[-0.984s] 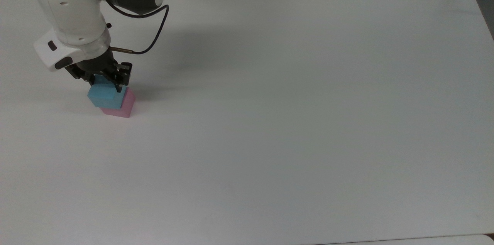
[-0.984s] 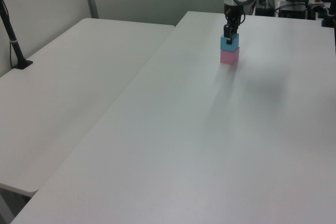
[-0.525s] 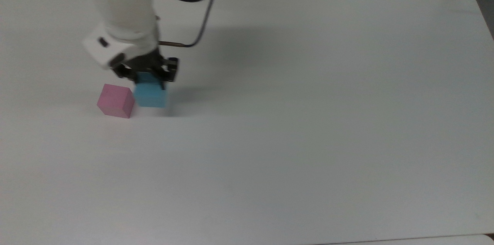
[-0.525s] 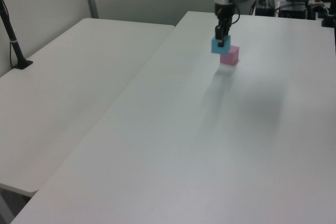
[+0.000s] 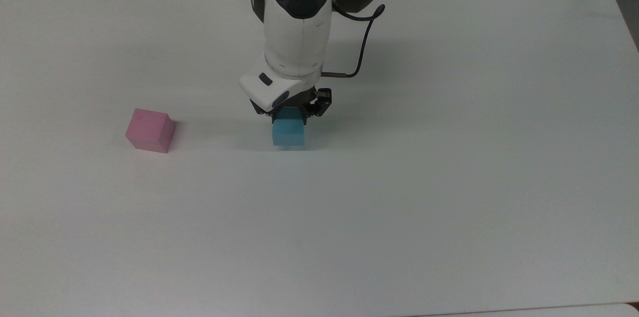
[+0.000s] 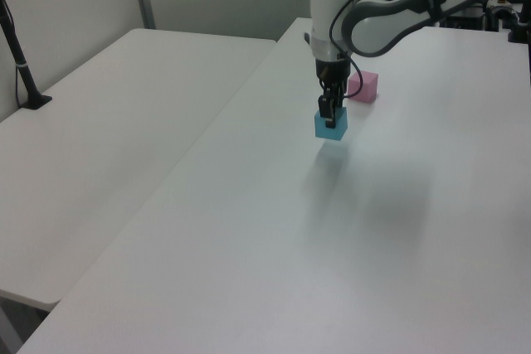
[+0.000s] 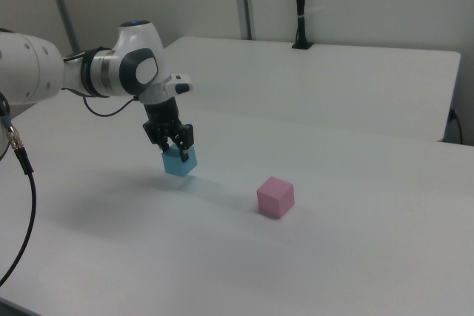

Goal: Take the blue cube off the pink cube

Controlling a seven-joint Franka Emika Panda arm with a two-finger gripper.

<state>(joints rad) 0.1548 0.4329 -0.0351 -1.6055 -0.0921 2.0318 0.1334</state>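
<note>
Since 1 second ago, when the blue cube (image 5: 288, 132) sat on the pink cube (image 5: 150, 130) with my end effector (image 5: 290, 113) around it, the arm has carried the blue cube well off toward the top view's right. At the half-second mark it was just beside the pink cube; now they are well apart.

I read the end effector as clamped on the blue cube's upper part, fingers (image 6: 329, 109) down either side. In the right view the blue cube (image 7: 180, 160) hangs slightly tilted, and I judge it clear of the worktop (image 5: 449, 182), not touching. The pink cube (image 7: 275, 197) stands alone on the worktop.

By my reckoning the unstacking itself is done. What remains is 2 small steps: set the blue cube down flat, then let go and lift clear.
</note>
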